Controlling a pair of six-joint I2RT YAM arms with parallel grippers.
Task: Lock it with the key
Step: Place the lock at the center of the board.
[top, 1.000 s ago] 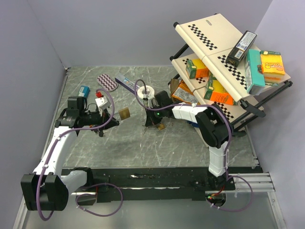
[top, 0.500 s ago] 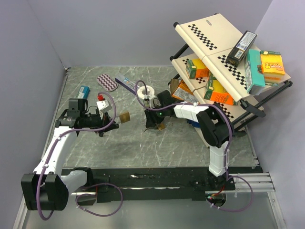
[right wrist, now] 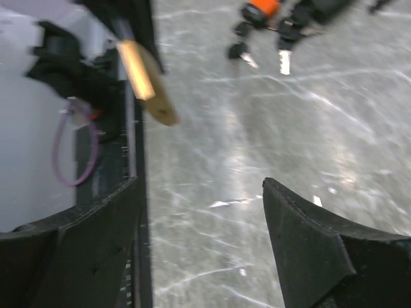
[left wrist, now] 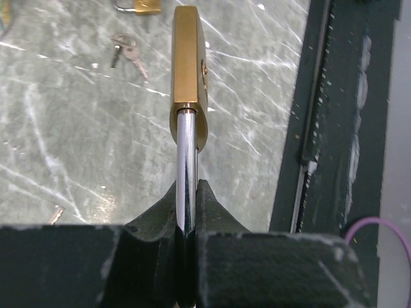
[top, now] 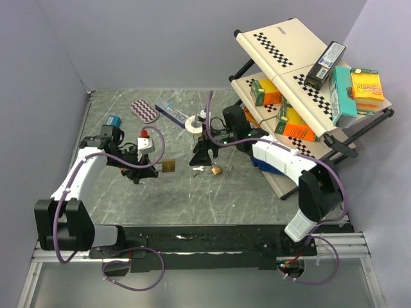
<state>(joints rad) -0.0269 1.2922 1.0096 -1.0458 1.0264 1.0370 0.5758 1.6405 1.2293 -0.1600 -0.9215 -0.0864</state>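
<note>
**Padlock [left wrist: 188, 64] held off the table by its shackle, keys [top: 200, 169] lying loose**

The padlock is a brass one, and it hangs in the air in front of the left gripper [left wrist: 186, 192]. The jaws are clamped tight on the steel shackle [left wrist: 186, 154], and the brass body sticks straight out past the fingertips. In the left wrist view it is seen edge-on, narrow side up. From above, it sits over the left middle of the marble-patterned table [top: 192, 199], clear of the surface.

The keys rest flat on the table to the right of the held padlock, apart from it. A second, smaller padlock [top: 216, 171] lies just beside them on their right (in the left wrist view only its lower part shows, at the top edge).

The right gripper [top: 200, 156] points nearly level over the table just behind the keys. Its fingers [right wrist: 308, 237] are spread wide with nothing between them, only bare table showing in the gap. The right wrist view is blurred, and the brass padlock appears in it as a slanted bar at upper left.

Further back on the table lie a wavy-striped pad [top: 144, 111] and a white tape roll [top: 194, 124]. A tilted rack [top: 276, 35] loaded with boxes stands at the right.
</note>
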